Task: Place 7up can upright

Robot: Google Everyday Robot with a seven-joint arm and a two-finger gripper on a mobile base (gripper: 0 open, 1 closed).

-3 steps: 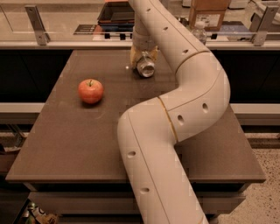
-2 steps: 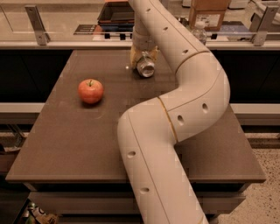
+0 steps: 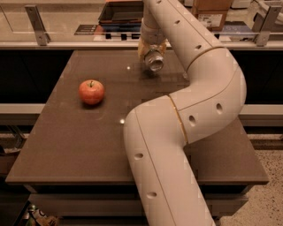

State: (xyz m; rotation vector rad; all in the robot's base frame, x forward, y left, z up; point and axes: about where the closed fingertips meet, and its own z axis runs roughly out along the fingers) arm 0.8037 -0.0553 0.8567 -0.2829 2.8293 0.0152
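The 7up can (image 3: 154, 60) is a small silvery can at the far middle of the brown table (image 3: 79, 145). It is tilted, with one shiny end turned toward the camera. My gripper (image 3: 152, 49) comes down on it from above, its yellowish fingers (image 3: 142, 47) on either side of the can's body, shut on it. The can hangs just above the tabletop, with a dark shadow under it. My white arm covers the table's right middle.
A red apple (image 3: 91, 92) sits on the left half of the table. Behind the far edge runs a counter with a metal rail (image 3: 40, 37) and a dark tray (image 3: 121, 13). A cardboard box (image 3: 212, 11) stands at the back right.
The can has risen slightly and shifted a little right with the gripper, and its shiny end now faces the camera more squarely. The apple has not moved.
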